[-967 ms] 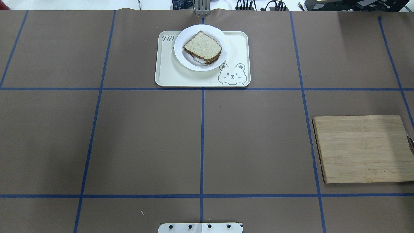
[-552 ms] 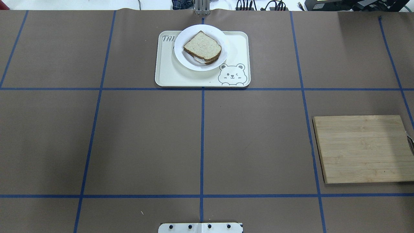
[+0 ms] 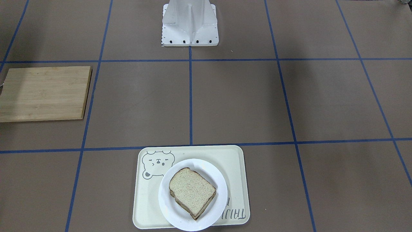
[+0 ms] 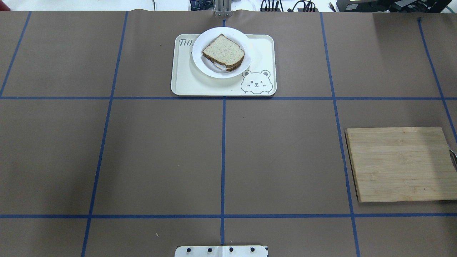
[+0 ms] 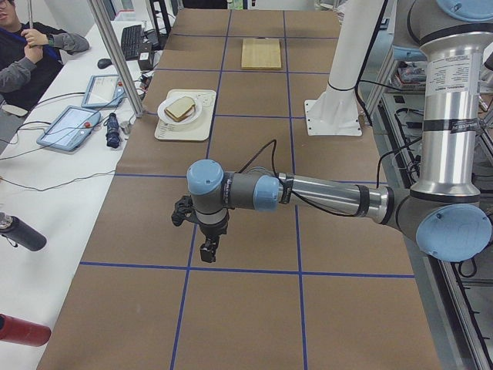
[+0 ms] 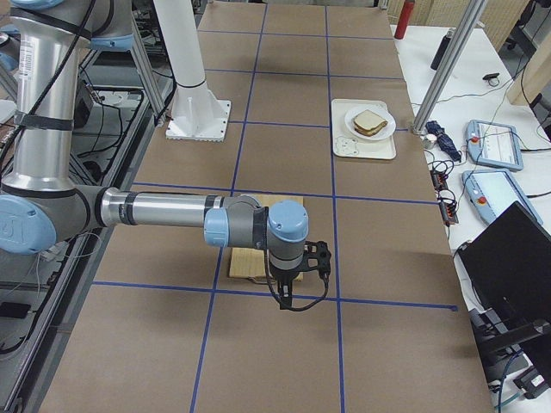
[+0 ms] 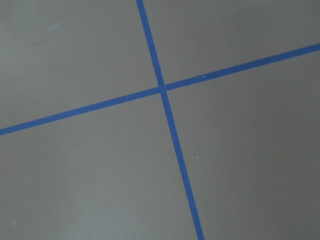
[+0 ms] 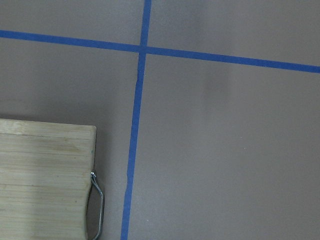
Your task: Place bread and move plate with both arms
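The bread [image 4: 223,50] is a plain slice lying on top of another slice on the white plate [image 4: 214,73]. The plate sits on the cream bear tray [image 4: 192,85] at the table's far middle. The bread [image 3: 192,190] and plate [image 3: 170,209] also show in the front view. My left gripper [image 5: 206,253] shows only in the exterior left view, hanging over bare table far from the plate. My right gripper [image 6: 284,297] shows only in the exterior right view, beside the cutting board. I cannot tell whether either is open or shut. The wrist views show no fingers.
A wooden cutting board [image 4: 400,164] with a metal handle lies at the right side of the table; it also shows in the right wrist view [image 8: 45,180]. The white base block [image 3: 190,25] stands at the robot's edge. Blue tape lines cross the brown table.
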Action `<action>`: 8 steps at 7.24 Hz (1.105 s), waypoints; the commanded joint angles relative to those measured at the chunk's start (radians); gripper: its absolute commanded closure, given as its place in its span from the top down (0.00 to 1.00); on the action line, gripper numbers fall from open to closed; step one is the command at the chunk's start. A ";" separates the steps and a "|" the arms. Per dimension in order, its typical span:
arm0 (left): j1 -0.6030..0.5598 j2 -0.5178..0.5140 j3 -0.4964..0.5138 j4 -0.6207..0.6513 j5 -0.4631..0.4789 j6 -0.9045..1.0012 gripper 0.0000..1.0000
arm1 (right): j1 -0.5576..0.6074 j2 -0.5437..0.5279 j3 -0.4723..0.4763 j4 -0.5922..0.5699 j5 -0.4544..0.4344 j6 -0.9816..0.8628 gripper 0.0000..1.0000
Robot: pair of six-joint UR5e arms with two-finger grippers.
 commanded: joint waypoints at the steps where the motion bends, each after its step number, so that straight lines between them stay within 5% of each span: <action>1: -0.001 0.004 -0.001 -0.001 0.006 -0.001 0.98 | 0.000 0.000 0.000 0.000 0.000 0.001 1.00; 8: -0.001 0.014 -0.004 0.000 0.006 -0.001 0.98 | 0.000 0.000 0.000 0.000 -0.002 0.036 1.00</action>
